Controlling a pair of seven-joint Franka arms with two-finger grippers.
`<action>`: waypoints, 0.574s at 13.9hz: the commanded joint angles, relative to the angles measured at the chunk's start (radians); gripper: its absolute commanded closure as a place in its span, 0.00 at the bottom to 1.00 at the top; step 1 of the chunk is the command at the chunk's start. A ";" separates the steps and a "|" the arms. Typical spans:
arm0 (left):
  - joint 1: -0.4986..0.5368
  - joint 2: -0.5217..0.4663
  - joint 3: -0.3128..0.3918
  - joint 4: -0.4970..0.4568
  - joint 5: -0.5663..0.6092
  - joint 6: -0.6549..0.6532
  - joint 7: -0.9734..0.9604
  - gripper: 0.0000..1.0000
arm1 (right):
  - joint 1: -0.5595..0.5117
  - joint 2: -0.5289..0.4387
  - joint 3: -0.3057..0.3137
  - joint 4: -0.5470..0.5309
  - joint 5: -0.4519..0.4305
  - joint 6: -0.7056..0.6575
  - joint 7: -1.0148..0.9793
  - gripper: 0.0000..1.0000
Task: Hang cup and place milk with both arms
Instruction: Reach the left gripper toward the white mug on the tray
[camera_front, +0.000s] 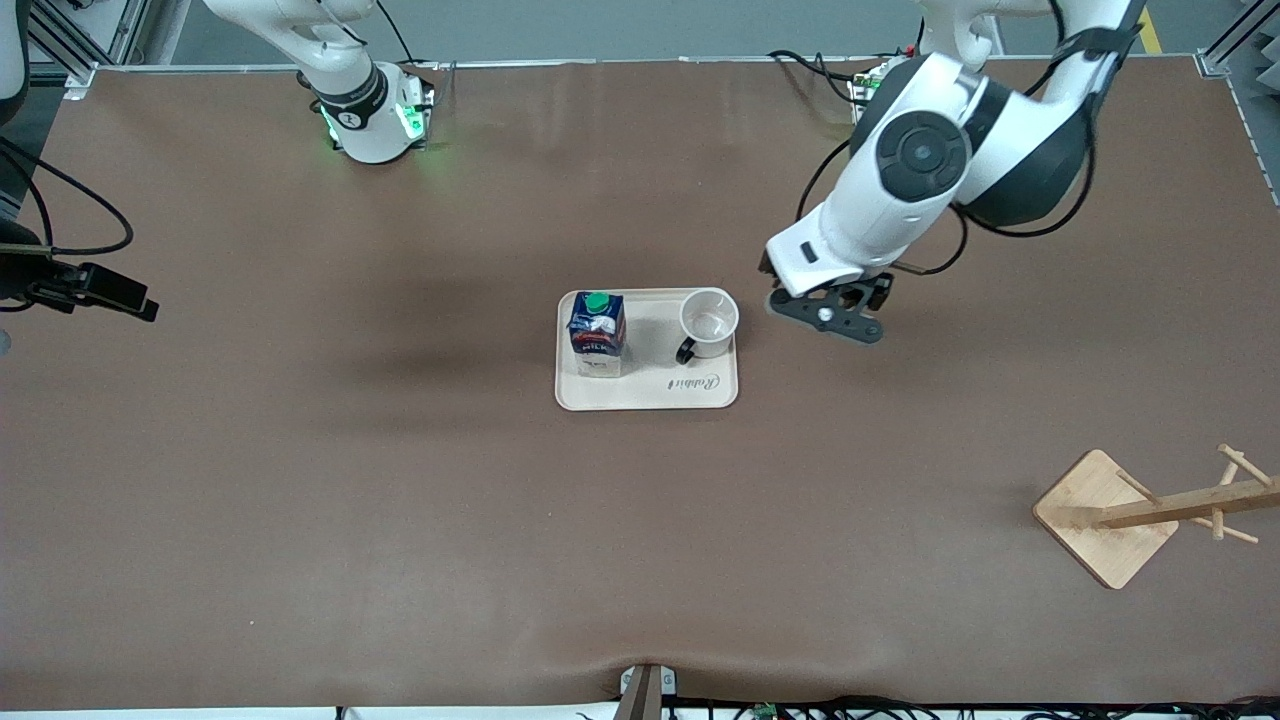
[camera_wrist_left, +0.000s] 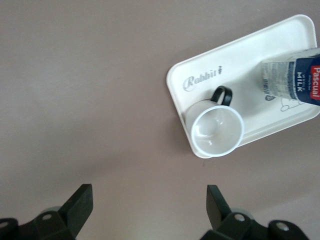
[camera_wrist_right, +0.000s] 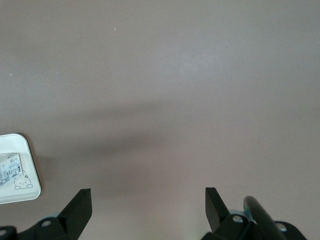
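Note:
The white cup (camera_front: 708, 322) stands upright on a cream tray (camera_front: 650, 395), its black handle (camera_wrist_left: 221, 95) pointing toward the front camera. Beside it, at the tray's end toward the right arm, stands the dark-blue milk (camera_front: 597, 335) with its green cap. My left gripper (camera_front: 828, 315) hangs open and empty over the bare table just off the tray's cup end. In its wrist view (camera_wrist_left: 149, 189) the cup (camera_wrist_left: 215, 131) and milk (camera_wrist_left: 295, 82) lie ahead of the fingers. My right gripper (camera_wrist_right: 147, 192) is open and empty over bare table, with the tray's corner (camera_wrist_right: 32, 175) at the edge.
A bamboo cup rack (camera_front: 1110, 515) with slanted pegs stands toward the left arm's end, nearer the front camera than the tray. Brown covering spans the table. The right arm's hand (camera_front: 100, 288) shows high at the right arm's end of the table.

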 joint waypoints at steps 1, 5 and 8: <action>-0.025 0.058 -0.004 -0.001 -0.007 0.065 0.007 0.01 | -0.002 0.013 0.003 0.013 0.005 0.047 -0.008 0.00; -0.081 0.148 -0.001 -0.021 0.008 0.179 0.009 0.15 | 0.029 0.032 0.001 0.013 -0.008 0.063 -0.008 0.00; -0.106 0.211 -0.001 -0.020 0.051 0.198 0.007 0.18 | 0.038 0.036 0.003 0.013 -0.003 0.092 -0.001 0.00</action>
